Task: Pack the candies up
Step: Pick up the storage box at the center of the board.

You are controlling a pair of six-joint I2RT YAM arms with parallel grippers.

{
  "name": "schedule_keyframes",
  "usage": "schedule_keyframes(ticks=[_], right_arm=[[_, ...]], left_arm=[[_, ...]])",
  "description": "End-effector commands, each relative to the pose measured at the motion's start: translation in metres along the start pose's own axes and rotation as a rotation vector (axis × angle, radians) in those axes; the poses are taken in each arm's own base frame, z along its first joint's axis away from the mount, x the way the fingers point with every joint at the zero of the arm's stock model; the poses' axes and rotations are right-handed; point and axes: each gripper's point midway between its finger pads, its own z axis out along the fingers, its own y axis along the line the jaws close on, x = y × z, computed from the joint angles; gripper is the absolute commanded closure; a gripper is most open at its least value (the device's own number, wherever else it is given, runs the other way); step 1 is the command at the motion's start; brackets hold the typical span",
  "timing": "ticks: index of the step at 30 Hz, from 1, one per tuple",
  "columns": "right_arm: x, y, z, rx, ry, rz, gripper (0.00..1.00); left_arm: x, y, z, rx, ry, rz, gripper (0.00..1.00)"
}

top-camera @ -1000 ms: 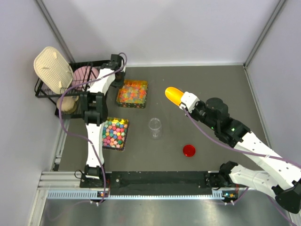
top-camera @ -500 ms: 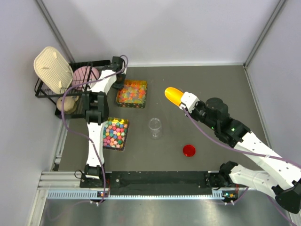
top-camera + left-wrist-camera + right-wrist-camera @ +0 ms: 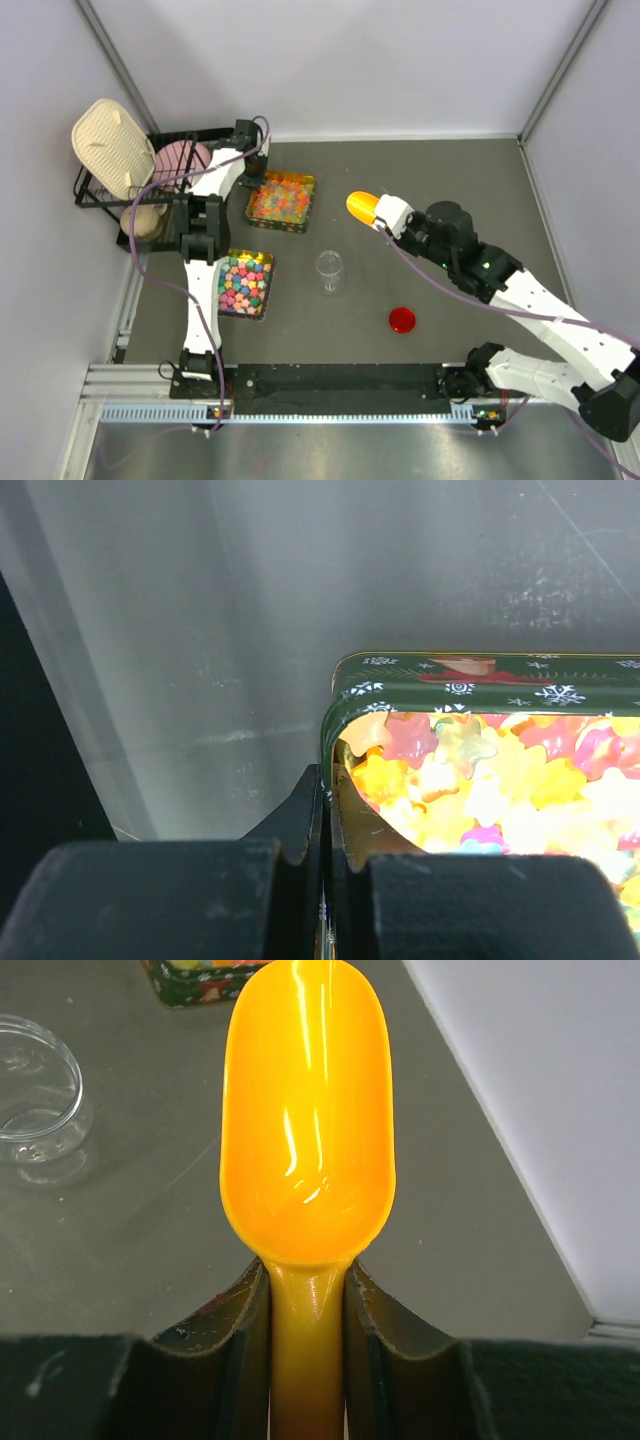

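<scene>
From overhead I count two arms, two tins, one jar, one lid and one scoop on the grey desk (image 3: 480,180).

The candies (image 3: 281,196), tiny orange, yellow, pink and pale green pieces, fill the snowflake tin (image 3: 303,186), which sits toward the far left corner of the desk. A second tin (image 3: 268,262) of chunky candies (image 3: 244,283) in blue, green, magenta and yellow lies nearer me, along the left edge. A clear jar (image 3: 329,272) stands upright near the middle of the desk. A red lid (image 3: 402,320) lies flat toward the near edge, to the right of the jar and apart from it. A black dish rack (image 3: 88,190) holding dishes fills the far left corner.

Only the left wrist camera shows the left gripper (image 3: 325,780) up close. Its fingers are pinched nearly together on the tin's side wall at a corner, one finger outside and one inside. That view also shows many candies are star-shaped.

The right wrist camera shows the grip of the right gripper (image 3: 307,1300). Its fingers are clamped on the handle of the orange scoop (image 3: 307,1130), with the glossy bowl facing up. Overhead, the scoop hangs above the desk just right of the snowflake tin, not touching it.
</scene>
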Motion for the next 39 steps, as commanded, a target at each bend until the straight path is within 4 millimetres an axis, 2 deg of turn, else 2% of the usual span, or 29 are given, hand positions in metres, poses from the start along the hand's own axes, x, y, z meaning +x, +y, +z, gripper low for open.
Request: schedule_keyframes(ticks=[1,5,6,7,8,9,10,11,12,13,14,15,16,17,19,20,23,24,25,27,31,35,36,37,39], right_arm=[[-0.026,-0.016,0.001,-0.014,-0.01,-0.037,1.0],[-0.034,-0.021,0.01,-0.048,0.039,-0.09,1.0],[-0.044,-0.027,0.015,-0.048,0.035,-0.098,1.0],[-0.043,-0.029,0.016,-0.057,0.058,-0.106,1.0],[-0.058,-0.04,0.016,-0.037,0.039,-0.12,1.0],[-0.056,-0.038,0.027,-0.052,0.069,-0.131,1.0],[-0.057,-0.042,0.03,-0.05,0.089,-0.14,1.0],[-0.071,-0.052,0.031,-0.033,0.076,-0.15,1.0],[-0.069,-0.051,0.042,-0.044,0.103,-0.159,1.0],[-0.066,-0.053,0.046,-0.046,0.134,-0.166,1.0],[-0.079,-0.062,0.047,-0.027,0.12,-0.18,1.0],[-0.081,-0.066,0.05,-0.022,0.128,-0.189,1.0],[-0.074,-0.065,0.062,-0.028,0.171,-0.204,1.0],[-0.082,-0.072,0.061,-0.018,0.17,-0.217,1.0],[-0.079,-0.074,0.072,-0.018,0.209,-0.24,1.0],[-0.086,-0.08,0.071,-0.006,0.21,-0.248,1.0],[-0.094,-0.089,0.074,0.02,0.217,-0.262,1.0],[-0.095,-0.09,0.073,0.022,0.221,-0.267,1.0],[-0.095,-0.092,0.073,0.032,0.23,-0.275,1.0],[-0.102,-0.096,0.072,0.042,0.223,-0.285,1.0],[-0.112,-0.099,0.069,0.066,0.215,-0.29,1.0],[-0.114,-0.096,0.069,0.065,0.223,-0.304,1.0],[-0.115,-0.095,0.07,0.065,0.224,-0.31,1.0],[-0.112,-0.093,0.072,0.059,0.239,-0.32,1.0],[-0.112,-0.09,0.073,0.049,0.249,-0.34,1.0]], left_arm=[[0.007,-0.015,-0.005,0.08,0.032,-0.022,1.0],[0.008,-0.025,-0.01,0.125,0.031,-0.034,1.0],[0.005,-0.029,-0.011,0.149,0.023,-0.037,1.0],[0.002,-0.031,-0.014,0.159,0.011,-0.038,1.0],[0.001,-0.034,-0.016,0.173,0.004,-0.042,1.0],[-0.004,-0.041,-0.017,0.215,-0.018,-0.042,1.0],[-0.006,-0.045,-0.021,0.236,-0.029,-0.04,1.0],[-0.009,-0.049,-0.024,0.263,-0.044,-0.037,1.0],[-0.011,-0.055,-0.026,0.292,-0.053,-0.067,1.0],[-0.019,-0.062,-0.031,0.334,-0.082,-0.069,1.0],[-0.023,-0.065,-0.033,0.352,-0.101,-0.071,1.0],[-0.027,-0.068,-0.036,0.369,-0.115,-0.081,1.0],[-0.035,-0.075,-0.04,0.412,-0.145,-0.079,1.0],[-0.039,-0.078,-0.043,0.435,-0.159,-0.081,1.0],[-0.046,-0.086,-0.048,0.485,-0.181,-0.095,1.0],[-0.051,-0.09,-0.05,0.505,-0.2,-0.097,1.0],[-0.061,-0.089,-0.051,0.501,-0.226,-0.115,1.0],[-0.067,-0.091,-0.059,0.524,-0.251,-0.109,1.0],[-0.059,-0.093,-0.057,0.564,-0.245,-0.113,1.0],[-0.072,-0.095,-0.068,0.587,-0.319,-0.113,1.0],[-0.071,-0.095,-0.068,0.586,-0.339,-0.116,1.0],[-0.075,-0.088,-0.072,0.537,-0.379,-0.143,1.0],[-0.081,-0.085,-0.083,0.516,-0.415,-0.139,1.0],[-0.08,-0.079,-0.079,0.452,-0.426,-0.146,1.0],[-0.084,-0.071,-0.084,0.39,-0.445,-0.131,1.0]])
